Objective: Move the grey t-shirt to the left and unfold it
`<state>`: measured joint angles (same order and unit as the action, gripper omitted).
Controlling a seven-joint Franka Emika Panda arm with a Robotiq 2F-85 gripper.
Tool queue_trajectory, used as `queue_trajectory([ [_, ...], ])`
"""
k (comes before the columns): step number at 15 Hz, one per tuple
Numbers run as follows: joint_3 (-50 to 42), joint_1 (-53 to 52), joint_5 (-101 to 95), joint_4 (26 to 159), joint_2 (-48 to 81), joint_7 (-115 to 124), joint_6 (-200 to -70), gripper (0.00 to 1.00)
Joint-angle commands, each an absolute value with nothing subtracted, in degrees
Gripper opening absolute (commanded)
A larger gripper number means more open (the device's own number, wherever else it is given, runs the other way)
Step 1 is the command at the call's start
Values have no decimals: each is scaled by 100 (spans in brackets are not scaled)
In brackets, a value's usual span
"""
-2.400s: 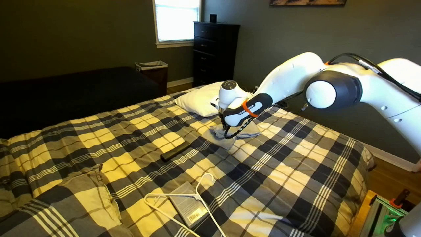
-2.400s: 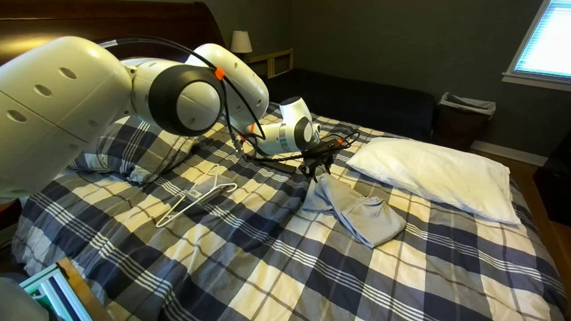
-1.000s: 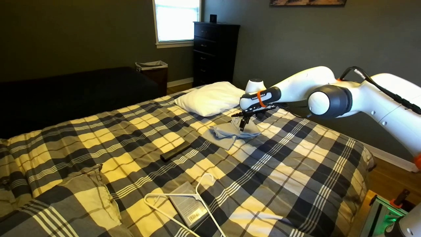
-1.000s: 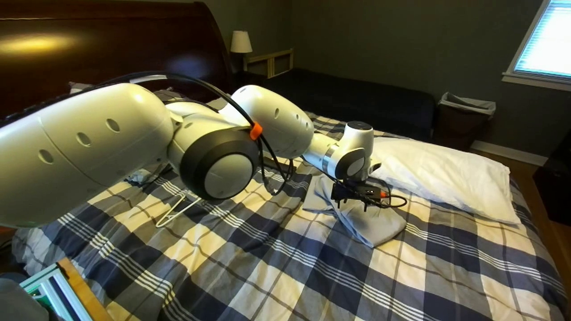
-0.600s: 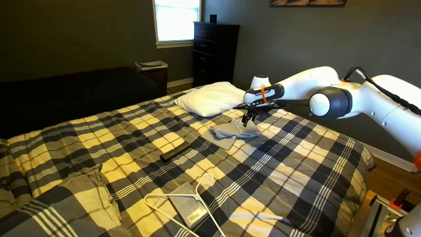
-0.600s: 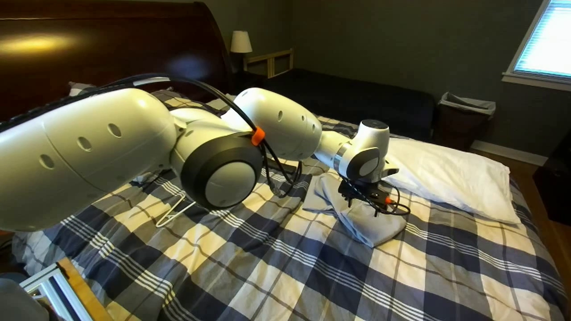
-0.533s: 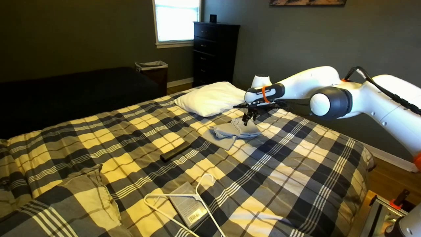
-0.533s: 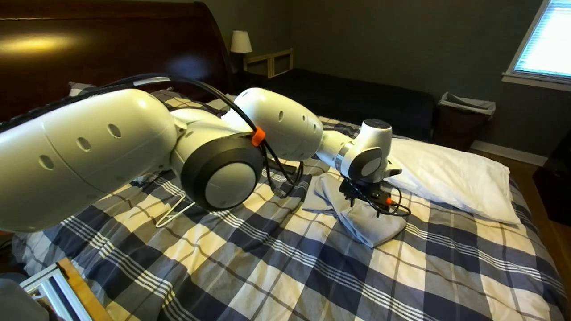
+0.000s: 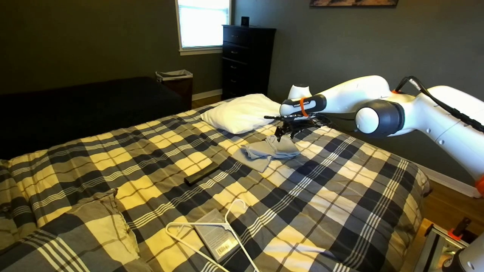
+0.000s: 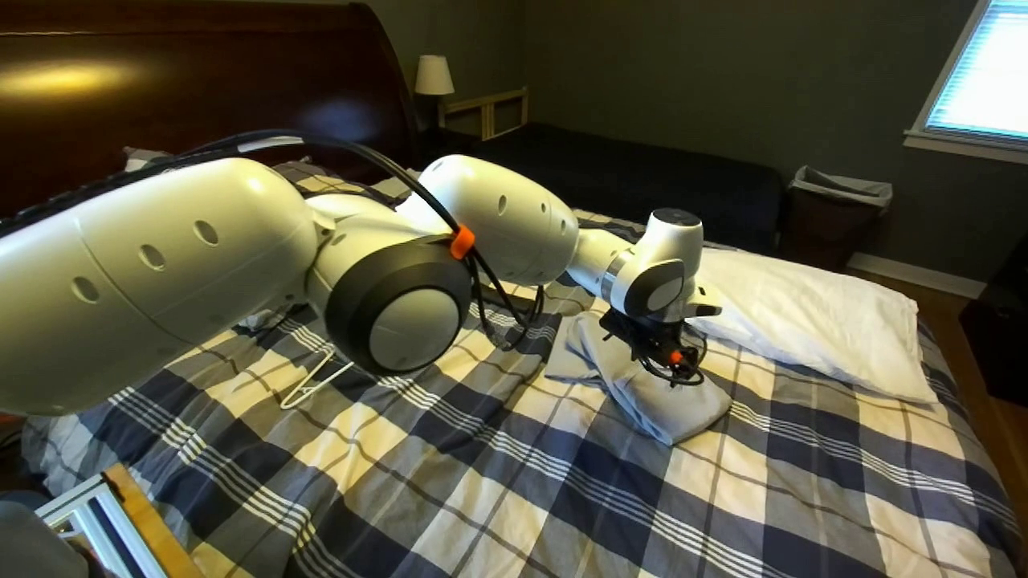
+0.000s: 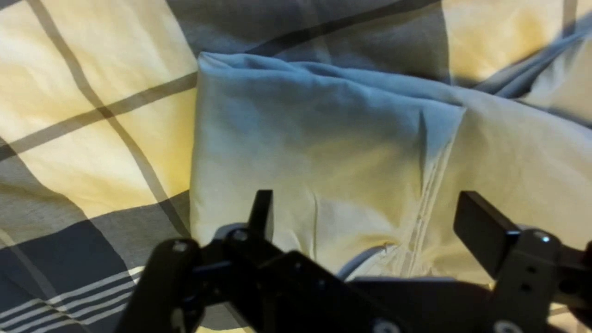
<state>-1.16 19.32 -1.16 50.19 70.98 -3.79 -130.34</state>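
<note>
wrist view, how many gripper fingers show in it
2. One finger stands left of the picture's middle, the other finger well to its right, wide apart, with the grey t-shirt seen behind both. No third finger shows.

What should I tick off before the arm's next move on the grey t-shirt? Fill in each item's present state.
1. Gripper open: ok; its jaws stand apart in the wrist view.
2. Grey t-shirt beneath the jaws: ok; folded cloth spans the gap between them.
3. Clearance above the cloth: ok; the tips are above it, not touching it.
4. T-shirt spread out: not ok; it lies folded and rumpled.
5. White pillow apart from the t-shirt: ok; bedspread shows between them in an exterior view.
6. White hanger away from the t-shirt: ok; it lies across a flat grey box.
</note>
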Motion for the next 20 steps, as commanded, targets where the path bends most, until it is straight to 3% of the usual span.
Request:
queue_trajectory([
  [1, -318, 1699, -47, 4708, 7340, 828, -12973, 100],
  [11, -1232, 935, -276, 3740, 8086, 2295, -12377, 100],
  [20, -1271, 1301, -196, 3013, 8634, 2550, -11545, 100],
])
